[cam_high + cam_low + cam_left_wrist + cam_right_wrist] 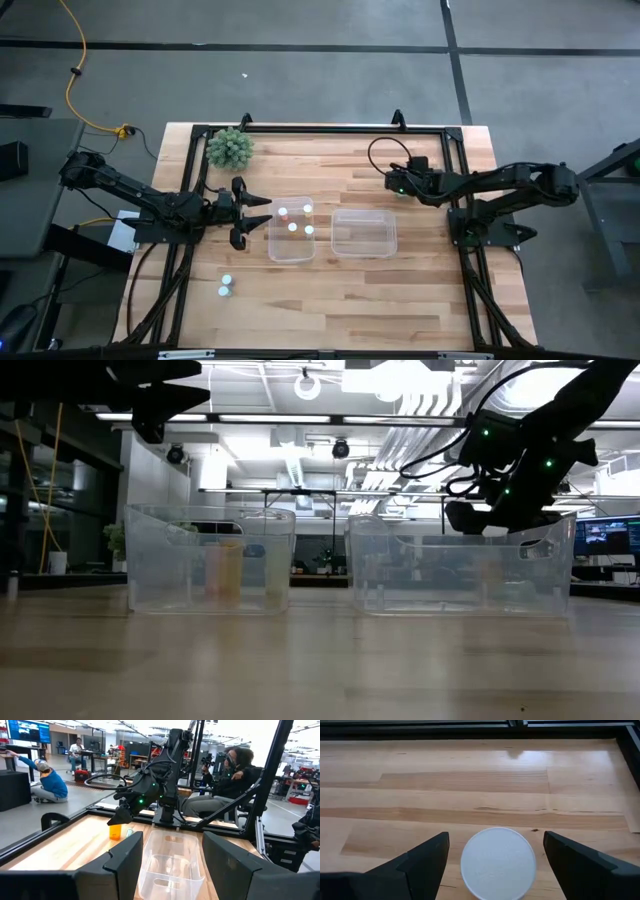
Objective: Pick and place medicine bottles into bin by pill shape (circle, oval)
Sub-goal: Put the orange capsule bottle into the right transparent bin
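Looking down in the high view, the right gripper [392,182] is hovering far-right on the wooden bench [400,290], spread; the left gripper [258,212] is waiting, spread, beside the left tub [290,252]. In the right wrist view, the medicine bottle [498,862] is showing a smooth round white cap between the fingers; closing off-centre could be tipping it.

Right gripper [495,857] hangs spread wide over a round white bottle cap [498,863], and we see bare wood plank table [470,785] ahead of it, nothing blocking. Just beside it sits the empty clear plastic tub [364,233]. Left gripper [255,212], fingers apart, is held up high, clear of the second clear tub [291,229] holding bottles; a green spiky ball plant [230,148] crowds its far side.
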You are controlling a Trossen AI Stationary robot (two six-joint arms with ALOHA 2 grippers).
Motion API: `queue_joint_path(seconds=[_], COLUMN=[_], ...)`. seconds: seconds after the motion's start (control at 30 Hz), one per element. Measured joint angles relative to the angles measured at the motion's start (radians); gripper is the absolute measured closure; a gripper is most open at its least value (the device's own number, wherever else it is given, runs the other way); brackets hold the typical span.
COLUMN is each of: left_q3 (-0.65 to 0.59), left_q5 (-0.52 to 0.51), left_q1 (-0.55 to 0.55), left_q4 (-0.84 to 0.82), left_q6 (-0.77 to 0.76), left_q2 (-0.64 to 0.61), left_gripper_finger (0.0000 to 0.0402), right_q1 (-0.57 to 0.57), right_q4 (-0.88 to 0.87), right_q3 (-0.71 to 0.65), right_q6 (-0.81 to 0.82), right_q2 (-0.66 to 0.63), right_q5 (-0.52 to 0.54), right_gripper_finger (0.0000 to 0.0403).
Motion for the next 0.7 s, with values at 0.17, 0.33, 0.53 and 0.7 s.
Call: queue_joint_path(seconds=[0.17, 0.33, 0.53, 0.7], left_q3=[0.0, 0.0, 0.0, 0.0], left_q5=[0.0, 0.0, 0.0, 0.0], left_q1=[0.0, 0.0, 0.0, 0.0], left_q4=[0.0, 0.0, 0.0, 0.001], left_q6=[0.0, 0.0, 0.0, 0.0], left_q2=[0.0, 0.0, 0.0, 0.0], left_gripper_finger=[0.0206, 0.0206, 0.0206, 0.0206], right_q1=[0.0, 0.0, 0.0, 0.0], right_q4=[0.0, -0.001, -0.016, -0.02], right_q3=[0.0, 0.0, 0.0, 0.0], right_q6=[0.0, 0.0, 0.015, 0.018], right_q2=[0.0, 0.0, 0.0, 0.0], right_q5=[-0.015, -0.021, -0.029, -0.028], right_gripper_finger=[0.012, 0.0146, 0.0167, 0.019])
